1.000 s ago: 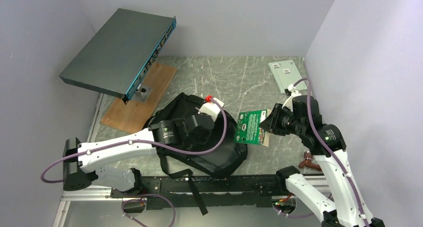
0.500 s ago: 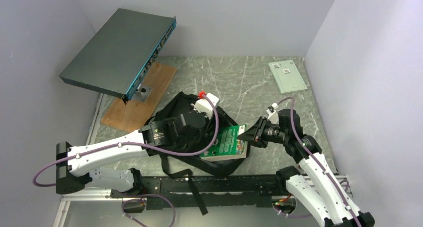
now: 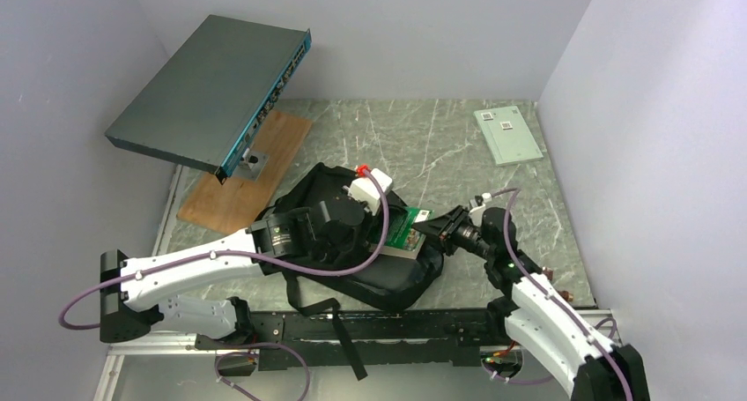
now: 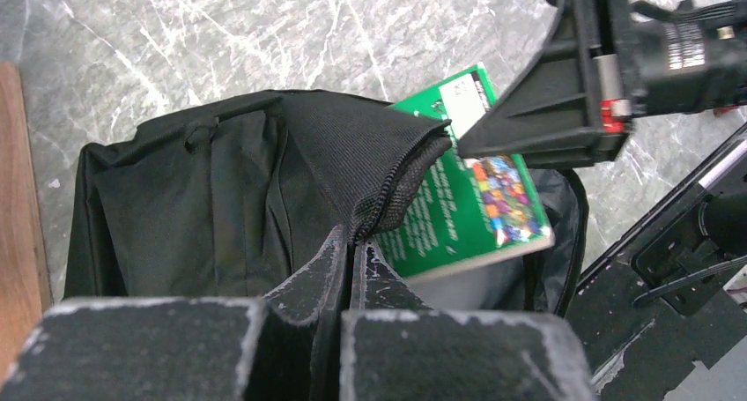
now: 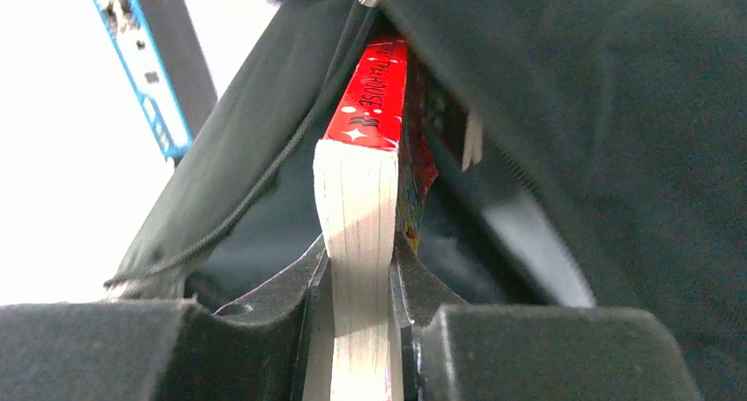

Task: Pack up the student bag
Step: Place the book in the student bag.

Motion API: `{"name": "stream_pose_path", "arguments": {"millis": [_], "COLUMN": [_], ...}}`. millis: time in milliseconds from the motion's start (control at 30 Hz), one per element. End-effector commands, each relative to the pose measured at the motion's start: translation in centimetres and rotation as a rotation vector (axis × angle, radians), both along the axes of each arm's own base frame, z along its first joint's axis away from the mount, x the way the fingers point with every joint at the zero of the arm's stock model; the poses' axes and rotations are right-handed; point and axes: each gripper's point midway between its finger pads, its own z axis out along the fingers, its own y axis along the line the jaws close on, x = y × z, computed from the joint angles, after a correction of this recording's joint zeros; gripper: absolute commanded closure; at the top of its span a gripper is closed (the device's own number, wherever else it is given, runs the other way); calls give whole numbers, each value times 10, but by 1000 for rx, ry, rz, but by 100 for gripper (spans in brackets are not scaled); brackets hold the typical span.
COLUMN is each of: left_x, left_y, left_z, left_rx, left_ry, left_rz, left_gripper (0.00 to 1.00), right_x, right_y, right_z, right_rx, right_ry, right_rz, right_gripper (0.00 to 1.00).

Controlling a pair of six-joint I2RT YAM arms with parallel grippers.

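The black student bag (image 3: 401, 273) lies near the table's front, its mouth toward the right. My left gripper (image 3: 380, 220) is shut on the bag's zipper edge (image 4: 388, 203) and holds the flap (image 4: 361, 145) up. My right gripper (image 3: 429, 231) is shut on a green-covered book (image 3: 405, 229) and holds it partly inside the bag's mouth. In the left wrist view the book (image 4: 467, 203) slants under the flap. In the right wrist view the book's page edge (image 5: 357, 242) sits between my fingers and its red spine (image 5: 374, 92) points into the bag.
A dark metal box (image 3: 211, 88) stands tilted on a wooden board (image 3: 251, 167) at the back left. A pale green card (image 3: 508, 135) lies at the back right. A small brown thing (image 3: 548, 278) lies by the right arm. Walls close both sides.
My right gripper has carried the book left and down, from beside the bag into its mouth. My left gripper has kept its hold on the flap, shifting slightly.
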Motion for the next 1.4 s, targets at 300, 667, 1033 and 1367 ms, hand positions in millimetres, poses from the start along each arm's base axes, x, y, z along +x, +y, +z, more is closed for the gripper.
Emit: {"name": "stream_pose_path", "arguments": {"millis": [300,667,1033,1367], "left_x": [-3,-4,-9,-14], "left_y": [-40,-43,-33,-36], "left_z": [37,28,12,5], "left_rx": [-22,-5,23,2], "left_ry": [15,43,59,95], "left_rz": [-106,-103,-107,-119], "left_gripper": [100,100,100,100], "right_x": [50,62,1,-12], "right_y": [54,86,92,66], "right_z": [45,-39,-93,-102], "right_rx": [127,-195,-273,-372], "right_ry": [-248,-232,-234,-219], "right_rz": [-130,-94,287,269], "right_gripper": [100,80,31,19]}}
